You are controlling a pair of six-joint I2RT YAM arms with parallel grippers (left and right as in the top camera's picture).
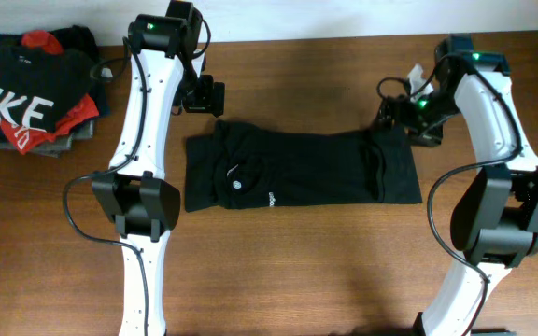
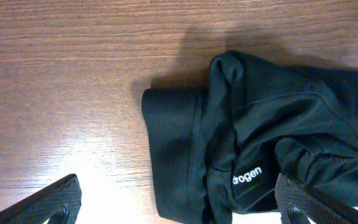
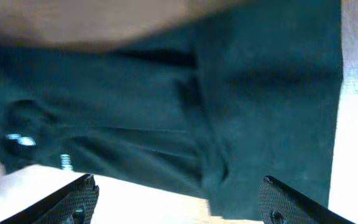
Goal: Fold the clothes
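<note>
The black T-shirt [image 1: 297,170] lies at the centre of the tabletop [image 1: 325,271], already reduced to a long band running from 9 o'clock to 3 o'clock. The left end effector [image 1: 204,96] stands at the band's 10 o'clock corner and the right end effector [image 1: 402,119] at its 2 o'clock corner. Both have their jaws spread wide and hold nothing. The step in hand appears to be taking hold of the band's ends for a crosswise fold. To do it well, seat each jaw pair over all stacked layers at the edge, close fully before lifting, and raise both ends evenly so the thin fabric does not slide apart. The overhead view alone gives the full outline and the small round logo [image 1: 237,182]. The left wrist view alone shows a rolled sleeve cuff [image 2: 169,143] and bunched neck fabric around a white-lettered label [image 2: 247,176]. The right wrist view is blurred, showing only layered dark cloth.
</note>
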